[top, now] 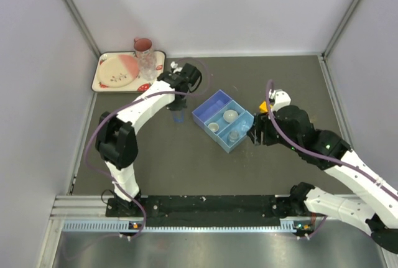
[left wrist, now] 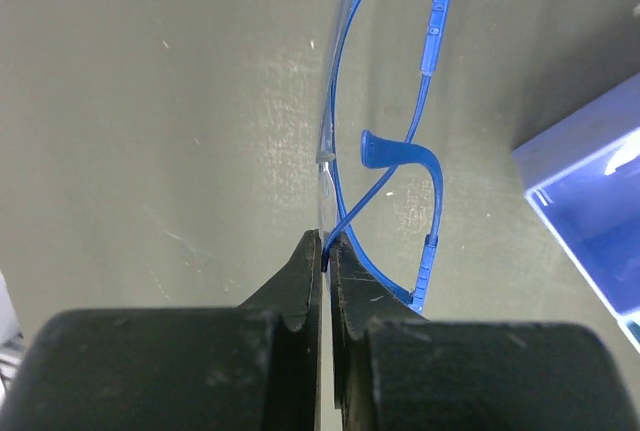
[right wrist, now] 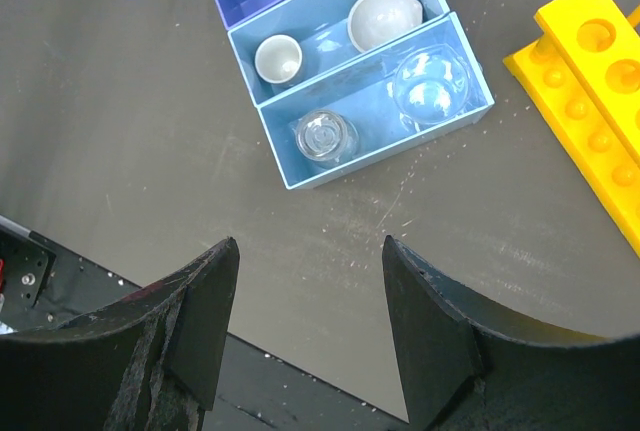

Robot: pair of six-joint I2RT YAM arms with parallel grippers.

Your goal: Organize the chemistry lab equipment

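Left wrist cam: the blue-rimmed goggles (left wrist: 385,149) ran off the frame at 12 o'clock, so their far end was lost. The blue divided tray (left wrist: 585,186) got chopped at 3 o'clock, with just a corner showing. From overhead the goggles were mostly buried under the left gripper (top: 178,107), only a tiny blue scrap peeking out. The yellow holed tube rack (right wrist: 585,81) got clipped at 3 o'clock in the right wrist view, and overhead the right arm (top: 298,128) covered nearly all of it. Stuff inside the tray was small but could be made out from above.
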